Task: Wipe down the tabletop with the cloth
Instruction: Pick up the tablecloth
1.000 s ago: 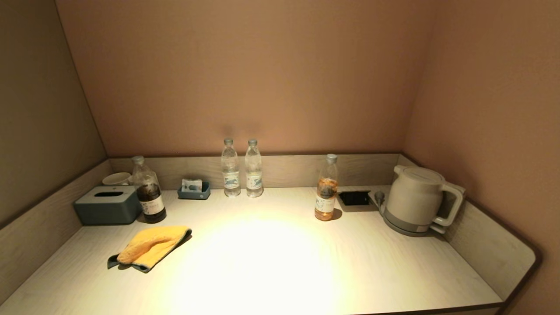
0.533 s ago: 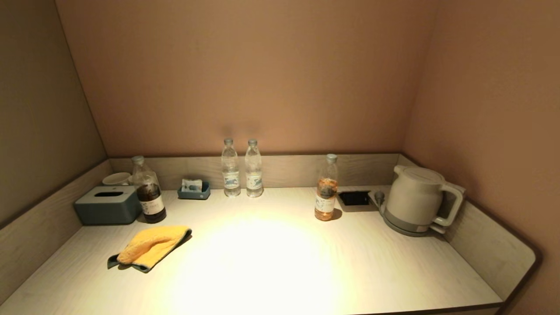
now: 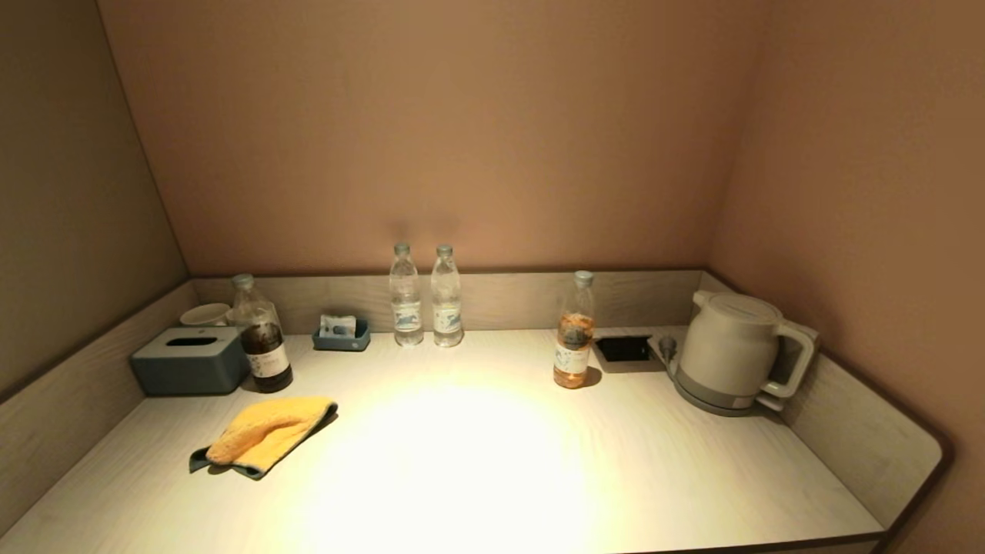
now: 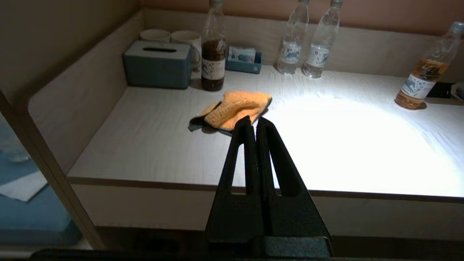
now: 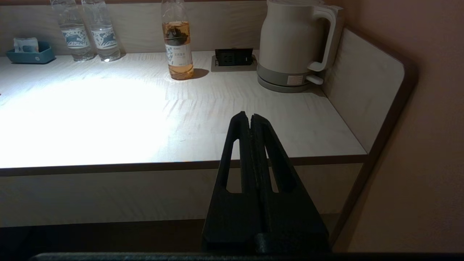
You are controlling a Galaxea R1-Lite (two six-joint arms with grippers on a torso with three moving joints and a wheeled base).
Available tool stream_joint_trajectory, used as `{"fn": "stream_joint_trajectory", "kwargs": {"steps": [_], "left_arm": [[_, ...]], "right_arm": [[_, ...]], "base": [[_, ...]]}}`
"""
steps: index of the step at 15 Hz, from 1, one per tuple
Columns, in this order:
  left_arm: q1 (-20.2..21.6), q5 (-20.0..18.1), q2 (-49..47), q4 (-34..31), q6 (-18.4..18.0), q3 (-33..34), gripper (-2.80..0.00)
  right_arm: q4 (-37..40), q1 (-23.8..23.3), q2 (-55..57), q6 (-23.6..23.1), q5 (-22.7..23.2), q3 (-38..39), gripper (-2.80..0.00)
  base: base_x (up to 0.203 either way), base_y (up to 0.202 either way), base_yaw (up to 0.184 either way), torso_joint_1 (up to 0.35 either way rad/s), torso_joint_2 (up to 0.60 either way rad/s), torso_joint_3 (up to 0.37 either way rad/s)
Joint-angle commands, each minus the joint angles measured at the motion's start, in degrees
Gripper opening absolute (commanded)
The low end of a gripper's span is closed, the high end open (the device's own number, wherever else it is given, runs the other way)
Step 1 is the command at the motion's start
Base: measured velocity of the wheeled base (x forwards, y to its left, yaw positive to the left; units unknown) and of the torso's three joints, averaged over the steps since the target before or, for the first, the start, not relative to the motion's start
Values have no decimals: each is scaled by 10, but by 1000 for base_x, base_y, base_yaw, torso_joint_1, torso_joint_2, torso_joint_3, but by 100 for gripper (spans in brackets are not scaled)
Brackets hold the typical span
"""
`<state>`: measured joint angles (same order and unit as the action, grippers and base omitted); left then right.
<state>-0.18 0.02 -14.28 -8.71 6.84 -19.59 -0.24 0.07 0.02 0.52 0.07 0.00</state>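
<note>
I log the left gripper (image 4: 255, 121): fingers together, empty, off the front edge. Right gripper (image 5: 250, 117): fingers together, empty, off the front edge near the right corner. Cloth (image 3: 265, 435): crumpled on the tabletop (image 3: 692, 469) toward the left edge, just before the tissue box (image 3: 188, 362).

The surface (image 3: 477, 462) was seen from above by the head view; its front edge was faced low by both wrist views, the amber bottle (image 4: 420, 81) shared.

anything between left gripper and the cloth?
Nothing. Left wrist view shows only bare tabletop between the shut left gripper and the cloth.
</note>
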Motion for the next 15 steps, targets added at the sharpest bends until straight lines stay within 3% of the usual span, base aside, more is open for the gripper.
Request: {"fn": "stream_joint_trajectory", "kwargs": {"steps": [1, 6, 11, 13, 15], "left_arm": [[0, -4, -151, -10, 15, -52, -280], [6, -43, -539, -15, 44, -199, -280], [23, -66, -842, -19, 54, -370, -280], [33, -68, -972, -22, 24, -446, -280], [45, -70, -1062, -25, -38, -533, -280]], "right_arm": [[-1, 0, 0, 0, 0, 0, -280], [0, 0, 0, 0, 0, 0, -280], [0, 0, 0, 0, 0, 0, -280], [0, 0, 0, 0, 0, 0, -280], [0, 0, 0, 0, 0, 0, -280]], "base": [[0, 0, 0, 0, 0, 0], [0, 0, 0, 0, 0, 0], [0, 0, 0, 0, 0, 0], [0, 0, 0, 0, 0, 0], [0, 0, 0, 0, 0, 0]]}}
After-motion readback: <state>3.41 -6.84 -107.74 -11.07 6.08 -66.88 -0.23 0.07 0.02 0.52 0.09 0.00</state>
